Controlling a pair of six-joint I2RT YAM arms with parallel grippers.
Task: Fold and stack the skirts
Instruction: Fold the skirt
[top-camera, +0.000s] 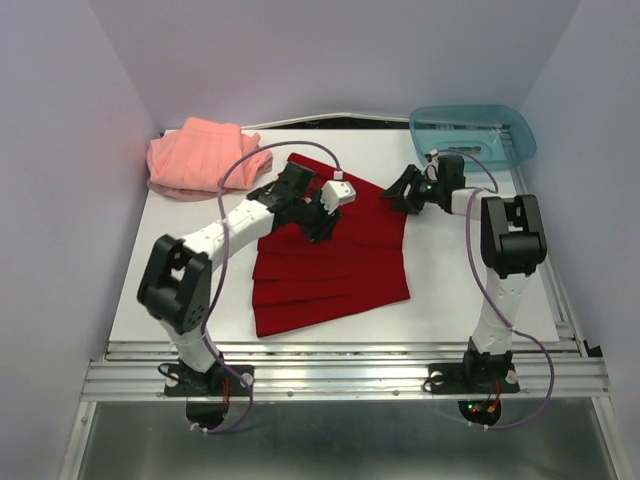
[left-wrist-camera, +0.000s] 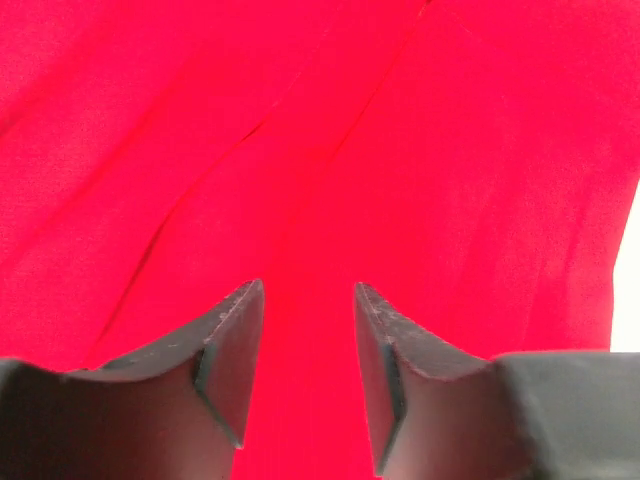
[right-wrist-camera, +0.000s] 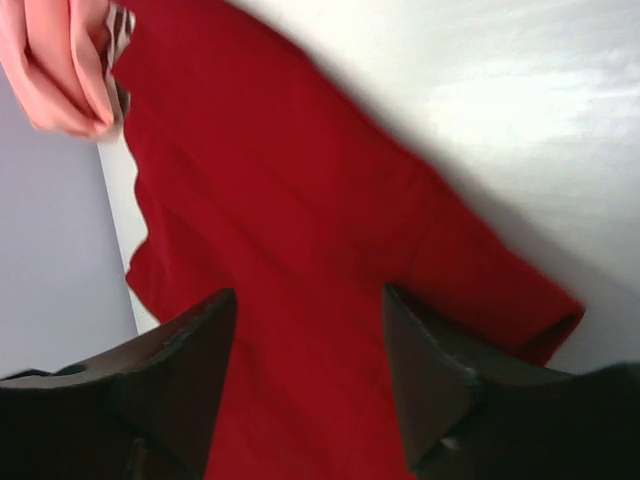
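The deep red pleated skirt (top-camera: 335, 265) lies spread flat in the middle of the table. The salmon-pink skirt (top-camera: 205, 157) sits rumpled at the back left corner; it also shows in the right wrist view (right-wrist-camera: 55, 60). My left gripper (top-camera: 322, 222) hovers low over the red skirt's upper middle, jaws open and empty, with red cloth (left-wrist-camera: 330, 170) filling its view. My right gripper (top-camera: 403, 190) is at the red skirt's upper right corner, jaws open over the cloth (right-wrist-camera: 300, 230), holding nothing.
A translucent teal plastic tray (top-camera: 515, 150) stands at the back right corner. The white table surface (top-camera: 470, 290) ends at a metal rail along the near edge. Purple walls close in on both sides.
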